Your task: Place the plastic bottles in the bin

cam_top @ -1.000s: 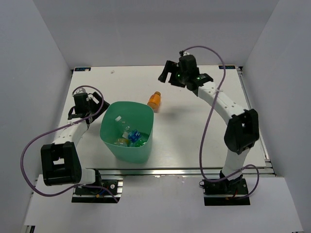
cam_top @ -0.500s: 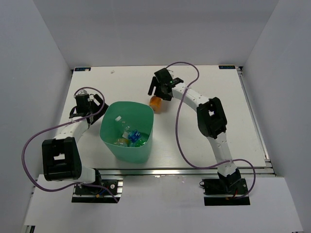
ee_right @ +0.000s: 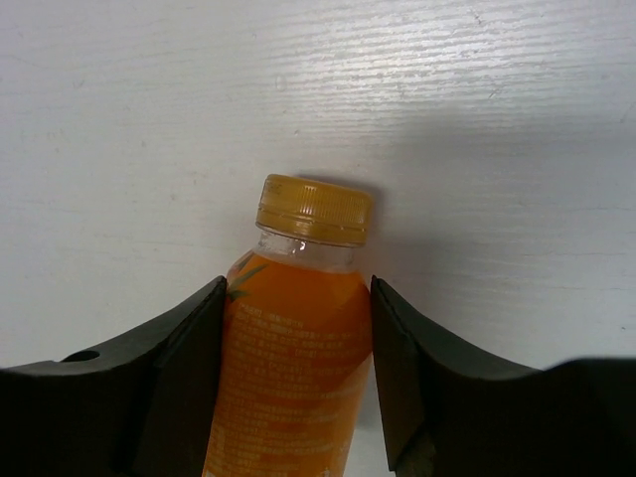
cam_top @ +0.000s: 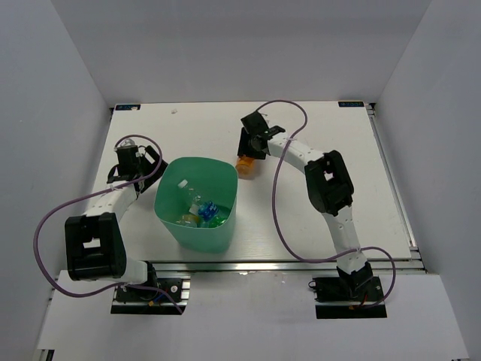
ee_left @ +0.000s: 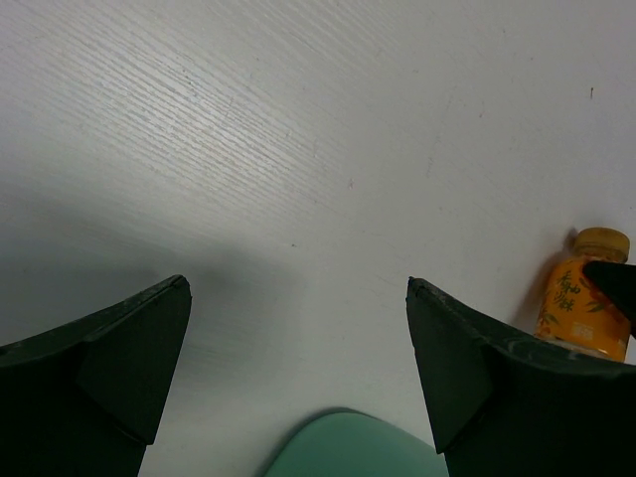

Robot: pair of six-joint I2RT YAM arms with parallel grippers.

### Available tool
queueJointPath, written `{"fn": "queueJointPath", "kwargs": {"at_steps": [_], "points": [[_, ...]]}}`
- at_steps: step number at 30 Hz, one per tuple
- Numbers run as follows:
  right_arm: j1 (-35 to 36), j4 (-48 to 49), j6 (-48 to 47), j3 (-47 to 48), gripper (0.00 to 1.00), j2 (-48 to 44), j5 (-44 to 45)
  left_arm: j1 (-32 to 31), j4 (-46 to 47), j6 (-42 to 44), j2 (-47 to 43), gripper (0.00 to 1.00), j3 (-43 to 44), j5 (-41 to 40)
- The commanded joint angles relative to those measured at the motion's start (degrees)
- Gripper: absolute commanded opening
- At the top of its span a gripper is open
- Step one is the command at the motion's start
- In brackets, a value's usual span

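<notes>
Pinching the orange bottle point(ee_right: 296, 378), its base cut off, is the right end effector point(ee_right: 296, 308); left end effector point(ee_left: 298, 343) spread beside the bin point(cam_top: 167, 213); bottles point(cam_top: 203, 211) inside jumbled, indistinct.

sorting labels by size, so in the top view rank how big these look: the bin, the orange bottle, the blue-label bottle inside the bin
1. bin, far the largest.
2 and 3. orange bottle and blue-label bottle: too close to rank; both look small and each is partly hidden.
</notes>
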Motion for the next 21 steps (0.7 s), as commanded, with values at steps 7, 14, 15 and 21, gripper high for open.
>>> {"fn": "queueJointPath", "kwargs": {"at_steps": [7, 14, 15, 21], "points": [[-1.51, 13.02, -13.87, -9.91, 0.02, -19.75, -7.06, 0.15, 0.36, 0.53, -4.00, 0.98, 0.43, 0.70], [-1.69, 11.89, -21.25, -1.14, 0.00, -29.77, -20.31, 0.15, 1.77, 0.36, -3.47, 0.98, 0.78, 3.59], [-1.17, 13.63, -22.57, -1.13, 0.00, -31.01, -25.91, 0.06, 1.33, 0.35, -3.12, 0.98, 1.21, 4.21], [6.73, 17.69, -34.87, -5.95, 0.00, -40.33, -32.55, 0.15, 2.73, 0.00, -3.12, 0.98, 1.04, 5.97]]}}
